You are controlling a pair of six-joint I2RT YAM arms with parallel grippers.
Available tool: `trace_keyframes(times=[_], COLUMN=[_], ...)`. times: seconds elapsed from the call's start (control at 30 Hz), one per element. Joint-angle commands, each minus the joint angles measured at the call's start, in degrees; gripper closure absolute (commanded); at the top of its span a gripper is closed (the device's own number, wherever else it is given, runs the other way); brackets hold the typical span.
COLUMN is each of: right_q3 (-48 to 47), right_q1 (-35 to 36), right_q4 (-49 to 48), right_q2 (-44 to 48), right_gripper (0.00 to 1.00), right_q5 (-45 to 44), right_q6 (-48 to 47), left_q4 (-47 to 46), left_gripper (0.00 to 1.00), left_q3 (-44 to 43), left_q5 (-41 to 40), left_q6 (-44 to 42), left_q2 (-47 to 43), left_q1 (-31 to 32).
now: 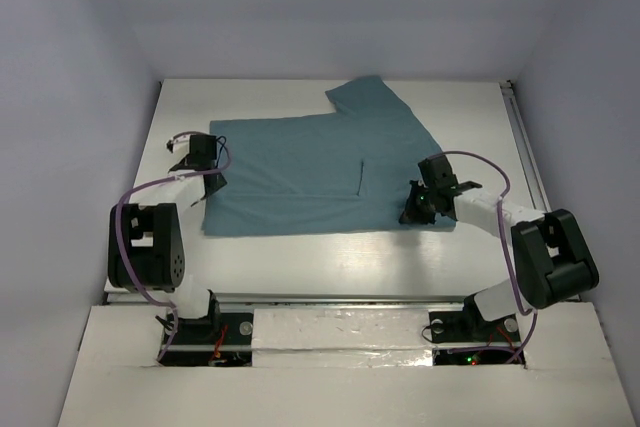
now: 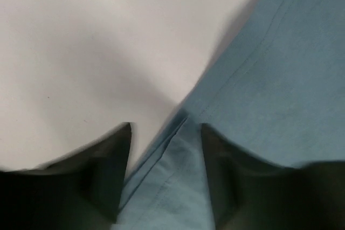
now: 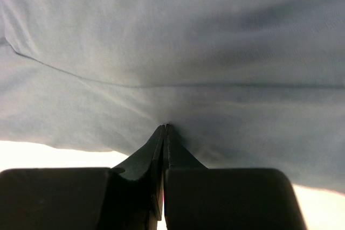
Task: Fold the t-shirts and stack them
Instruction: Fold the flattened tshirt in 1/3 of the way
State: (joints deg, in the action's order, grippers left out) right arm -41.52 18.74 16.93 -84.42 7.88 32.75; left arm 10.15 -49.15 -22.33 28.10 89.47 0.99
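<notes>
One t-shirt (image 1: 300, 172) on table (image 1: 330, 257); left end effector (image 2: 165, 126) parted astride its edge, right end effector (image 3: 166, 126) shut empty over it.

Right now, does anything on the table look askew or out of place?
Only the t-shirt: it lies partly folded, with one sleeve sticking out toward the far edge of the table. Nothing looks torn or spilled.

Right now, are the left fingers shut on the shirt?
No, the left fingers stand apart, with the hemmed edge of the shirt lying in the gap between them.
</notes>
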Motion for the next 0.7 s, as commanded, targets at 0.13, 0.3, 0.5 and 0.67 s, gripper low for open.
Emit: trace_keyframes(times=[0.13,0.3,0.5,0.67], right_q3=[-7.3,-11.7,-9.6,-10.9], right_q1=[0.0,0.0,0.0,0.6], right_q4=[6.7,10.5,3.7,-0.1], right_q2=[6.0,8.1,2.4,-2.8], right_gripper=[0.89,0.48,1.00,1.00], right_q5=[-2.4,-4.6,2.1,2.7], right_q6=[-1.8,-2.4,0.5,1.1], left_q4=[1.3,2.4,-5.9,-9.6], left_gripper=[0.08,0.16,1.00,1.00], left_q3=[-7.8,-5.4,3.7,7.3], left_q5=[0.7,2.9,13.0,15.2], left_q6=[-0.2,2.8,13.7,15.5], left_q2=[-8.9,-16.3,-18.2,-14.6], left_q1=[0.5,15.9,28.5,32.8])
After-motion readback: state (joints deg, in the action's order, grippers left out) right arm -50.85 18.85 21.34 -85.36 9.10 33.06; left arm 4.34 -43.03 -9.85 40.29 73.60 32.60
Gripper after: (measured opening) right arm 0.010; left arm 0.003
